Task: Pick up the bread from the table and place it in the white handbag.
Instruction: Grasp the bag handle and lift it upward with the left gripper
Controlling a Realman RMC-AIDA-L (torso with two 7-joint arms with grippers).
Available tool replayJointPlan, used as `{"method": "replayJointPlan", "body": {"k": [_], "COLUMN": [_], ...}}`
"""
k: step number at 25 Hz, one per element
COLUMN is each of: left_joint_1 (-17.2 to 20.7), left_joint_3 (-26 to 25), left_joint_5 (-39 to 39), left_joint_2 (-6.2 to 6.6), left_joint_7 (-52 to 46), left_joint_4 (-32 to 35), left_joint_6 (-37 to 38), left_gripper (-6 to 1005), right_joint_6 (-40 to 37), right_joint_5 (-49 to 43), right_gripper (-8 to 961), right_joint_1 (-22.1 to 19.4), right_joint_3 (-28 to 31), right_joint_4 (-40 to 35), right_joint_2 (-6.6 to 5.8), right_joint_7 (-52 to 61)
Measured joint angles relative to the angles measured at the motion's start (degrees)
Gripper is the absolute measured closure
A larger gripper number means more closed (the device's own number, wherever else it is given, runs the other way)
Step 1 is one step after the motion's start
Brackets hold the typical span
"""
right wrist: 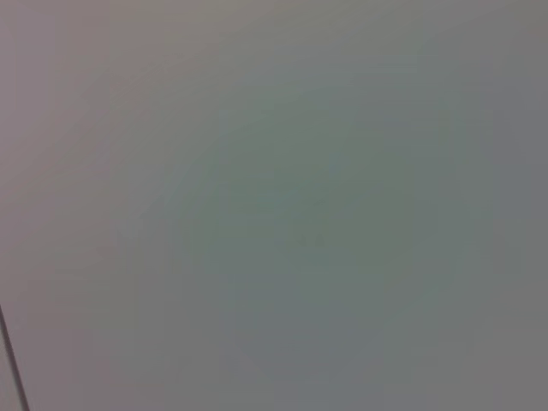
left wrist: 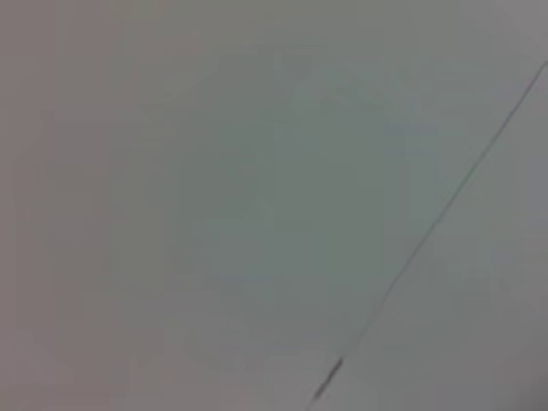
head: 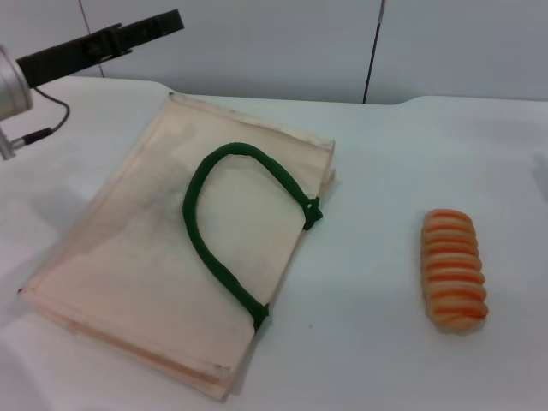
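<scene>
The bread point(head: 454, 270), a small loaf with orange and cream stripes, lies on the white table point(head: 368, 257) at the right. The white handbag point(head: 163, 257) lies flat at the left centre, its dark green rope handle point(head: 214, 231) looped on top. My left gripper point(head: 167, 23) hangs high at the far left, above the table's back corner, well away from the bag and the bread. My right gripper is out of view. Both wrist views show only a plain grey surface with a thin dark line.
A pale wall with a dark vertical seam point(head: 372, 51) stands behind the table. A dark cable point(head: 43, 128) hangs from my left arm. Bare tabletop lies between the bag and the bread.
</scene>
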Motion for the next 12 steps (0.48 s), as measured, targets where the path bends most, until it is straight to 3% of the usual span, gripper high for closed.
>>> {"method": "replayJointPlan", "body": {"k": [5,12], "left_joint_1": [-1.0,-5.9], "left_joint_3": [0.0,0.1], "left_joint_5": [5.3,20.9], "left_joint_2": [0.17,2.12], "left_joint_7": [-3.0,-7.8], "left_joint_4": [-4.2,-10.6], "left_joint_6": [2.7,6.0], "left_gripper": [205,206], "right_joint_6": [0.0,0.0], "right_joint_5": [0.0,0.0], "right_gripper": [62,62], "right_joint_1": [-0.2,-0.2], "right_joint_3": [0.0,0.0], "right_joint_4": [0.0,0.0], "right_joint_2": [0.0,-0.05], "right_joint_7": [0.0,0.1]}}
